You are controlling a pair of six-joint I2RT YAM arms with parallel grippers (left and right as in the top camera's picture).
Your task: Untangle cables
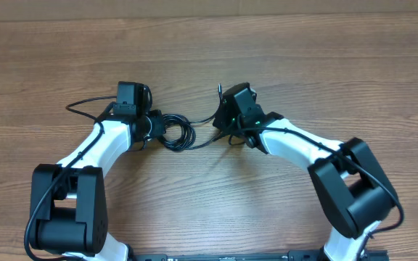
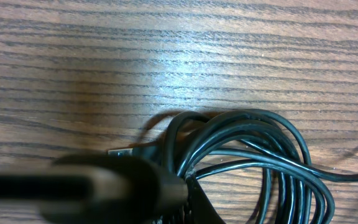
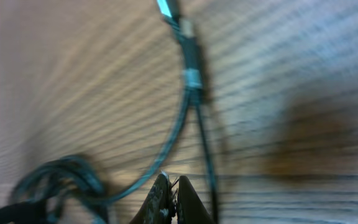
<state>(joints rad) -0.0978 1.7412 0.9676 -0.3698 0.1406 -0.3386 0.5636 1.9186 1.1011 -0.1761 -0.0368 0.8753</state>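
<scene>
At the middle of the table, the cables lie coiled. The right gripper is pinched narrow. The left gripper is nearly shut too.

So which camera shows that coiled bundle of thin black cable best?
The left wrist view: the coiled bundle of thin black cable lies close and sharp, loops distinct. Overhead shows it small between the arms; the right wrist view only a blurred edge.
</scene>
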